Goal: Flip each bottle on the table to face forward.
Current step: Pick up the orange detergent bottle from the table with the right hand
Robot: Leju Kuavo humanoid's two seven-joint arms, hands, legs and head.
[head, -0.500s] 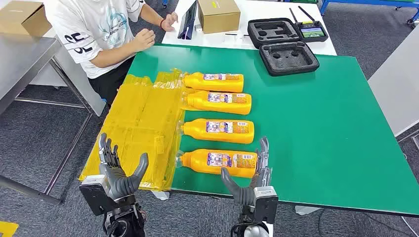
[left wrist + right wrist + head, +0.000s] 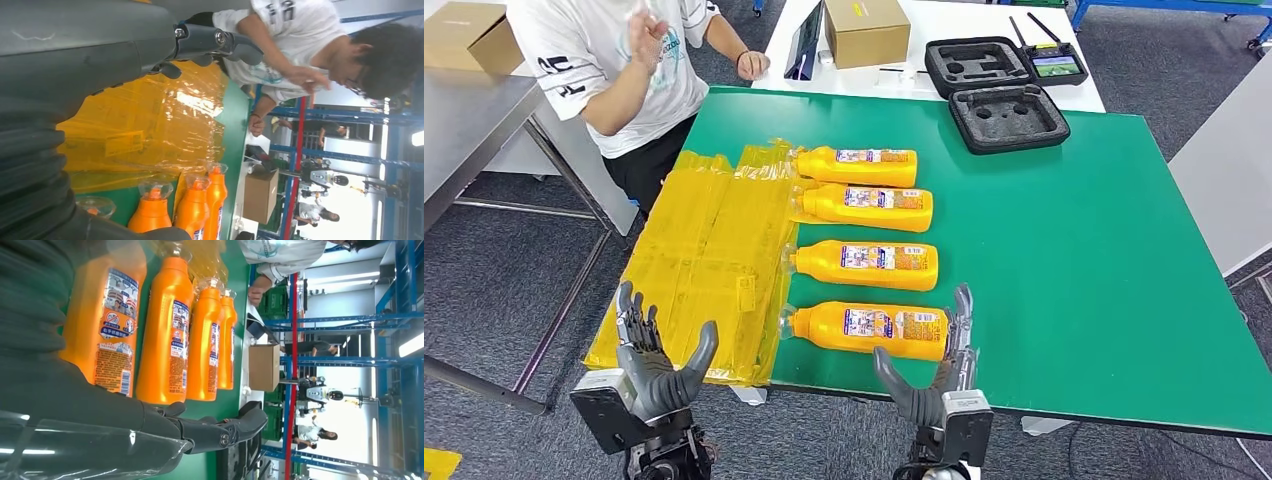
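Nearest bottle (image 2: 869, 330) lying between both spread, empty hands, left hand (image 2: 652, 362), right hand (image 2: 936, 372) just beside its base

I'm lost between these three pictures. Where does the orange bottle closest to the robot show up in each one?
Head view: nearest bottle, lying on its side, last of the row of four, between the two hands.
Left wrist view: I cannot tell it apart; a clear cap at the hand's edge may be its cap.
Right wrist view: the large bottle next to the hand.
Shared landmark: the cardboard box.
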